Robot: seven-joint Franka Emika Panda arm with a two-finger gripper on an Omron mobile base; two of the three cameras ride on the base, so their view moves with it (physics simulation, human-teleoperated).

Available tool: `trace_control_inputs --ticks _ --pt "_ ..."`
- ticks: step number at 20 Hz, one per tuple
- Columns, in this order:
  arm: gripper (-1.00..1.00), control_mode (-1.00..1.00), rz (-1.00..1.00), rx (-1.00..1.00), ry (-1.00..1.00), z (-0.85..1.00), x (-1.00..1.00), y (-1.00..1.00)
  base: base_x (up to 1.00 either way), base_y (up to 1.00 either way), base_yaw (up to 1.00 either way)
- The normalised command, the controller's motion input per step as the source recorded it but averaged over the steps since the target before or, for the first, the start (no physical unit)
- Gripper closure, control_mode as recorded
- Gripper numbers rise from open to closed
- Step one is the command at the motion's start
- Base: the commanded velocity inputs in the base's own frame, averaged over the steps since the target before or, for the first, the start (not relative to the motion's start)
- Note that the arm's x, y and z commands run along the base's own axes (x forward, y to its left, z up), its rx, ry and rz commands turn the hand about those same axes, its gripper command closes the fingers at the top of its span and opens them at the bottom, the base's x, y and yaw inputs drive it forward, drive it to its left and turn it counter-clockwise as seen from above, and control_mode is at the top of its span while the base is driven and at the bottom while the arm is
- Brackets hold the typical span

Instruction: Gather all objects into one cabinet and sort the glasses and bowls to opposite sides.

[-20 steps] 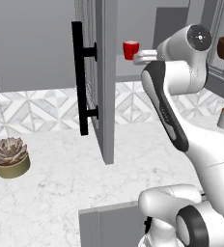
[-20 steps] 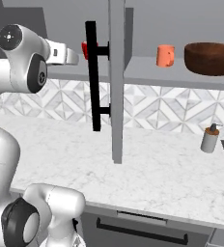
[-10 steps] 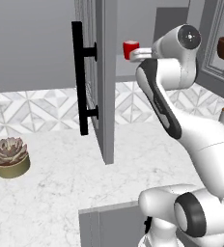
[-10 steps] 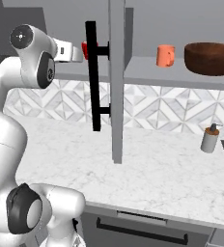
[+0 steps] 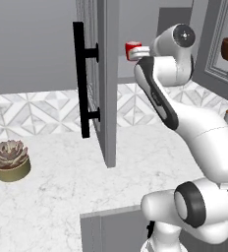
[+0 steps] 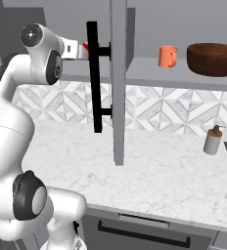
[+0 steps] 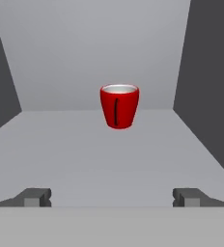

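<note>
A glossy red cup (image 7: 119, 106) stands upright on the grey shelf (image 7: 109, 149) of the cabinet, straight ahead of my gripper (image 7: 113, 198). The jaws are open wide, with nothing between the fingertips (image 7: 36, 197), and stay short of the cup. From the left base view the hand reaches past the open glass door (image 5: 106, 83) to the red cup (image 5: 131, 47). In the right base view an orange cup (image 6: 168, 56) and a large brown wooden bowl (image 6: 214, 58) sit on the shelf right of the door (image 6: 118, 73).
The door's long black bar handle (image 6: 93, 73) juts out beside my arm. A white soap dispenser (image 6: 212, 140) stands on the marble counter at the right, and a potted succulent (image 5: 10, 158) at the left. Dark side walls (image 7: 210, 72) close in the shelf bay.
The arm has swung left and forward, bringing the hand closer to the red cup. The jaws have stayed open.
</note>
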Motion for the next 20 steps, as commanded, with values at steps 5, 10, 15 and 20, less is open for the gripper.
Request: trace_control_inputs --ticks 5,10,15,20 --pt "-1.0 -1.0 0.0 0.0 0.0 0.0 0.37 0.0 0.0 0.0 0.0" --pt "-1.0 -1.0 0.0 0.0 0.0 0.0 0.44 0.0 0.0 0.0 0.0" --pt "-1.0 -1.0 0.0 0.0 0.0 -0.02 0.43 0.0 0.0 0.0 0.0" --pt "-1.0 -1.0 0.0 0.0 0.0 -0.05 0.45 -0.01 0.0 0.0 0.0"
